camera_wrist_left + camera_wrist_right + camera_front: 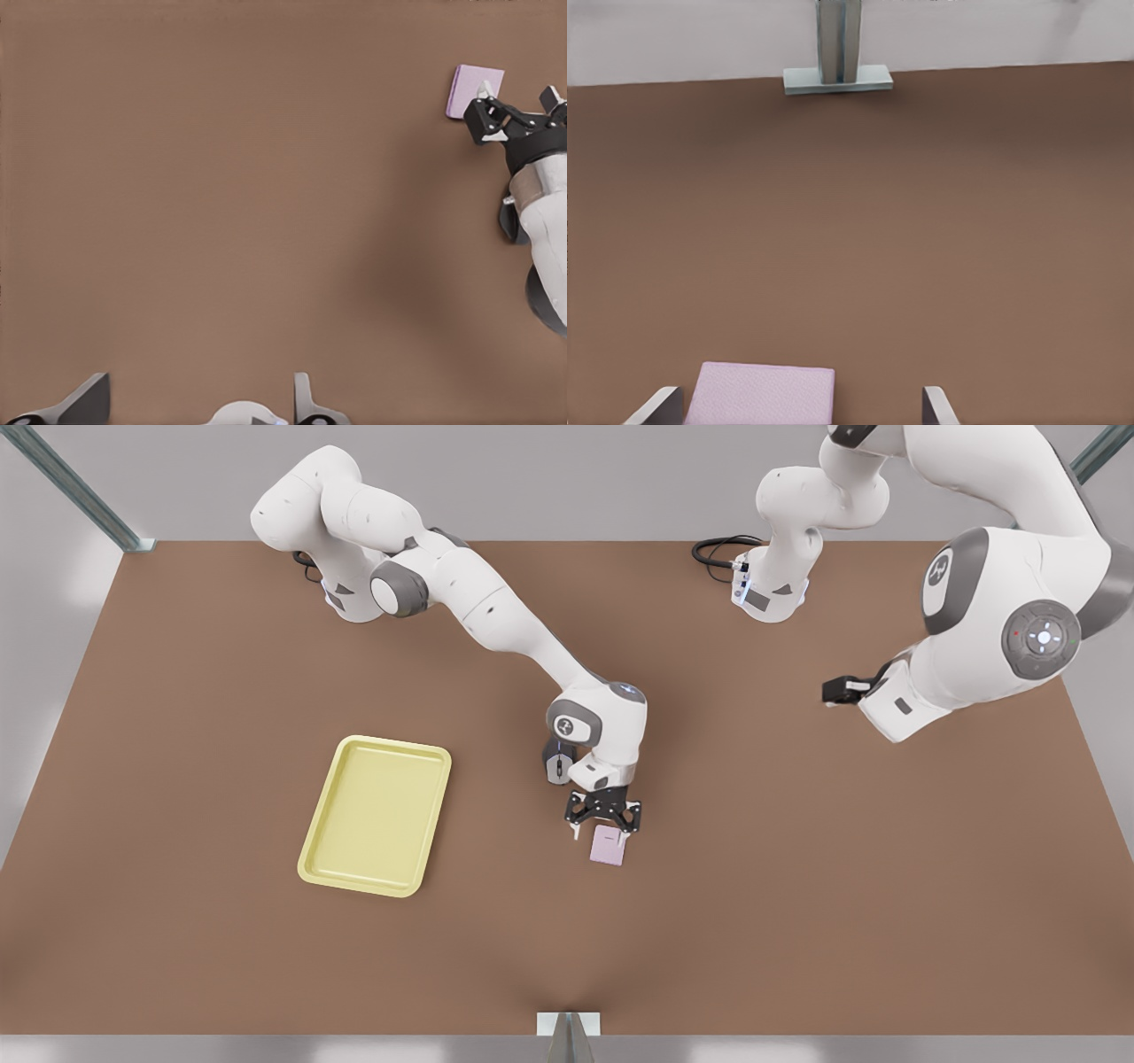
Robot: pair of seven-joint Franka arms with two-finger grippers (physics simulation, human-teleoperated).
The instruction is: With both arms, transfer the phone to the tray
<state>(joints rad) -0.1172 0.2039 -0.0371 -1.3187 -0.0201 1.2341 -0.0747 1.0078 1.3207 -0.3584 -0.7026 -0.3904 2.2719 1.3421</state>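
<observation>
The pale pink phone [608,845] lies flat on the brown table, right of the yellow tray [376,816] in the front view. My right gripper [603,821] hangs open just over the phone's far edge. In the right wrist view the phone [760,393] sits between the two fingertips [656,408], closer to one of them. The left wrist view looks down on the phone [474,90] and the right gripper [517,113] from a distance. My left gripper [840,690] waits high at the front view's right, open [195,405] with nothing between its fingers.
A grey computer mouse [556,766] lies just behind the right wrist, partly covered by it. A metal bracket [568,1025] stands at the table's near edge. Black cables [718,549] coil by the arm base at the back.
</observation>
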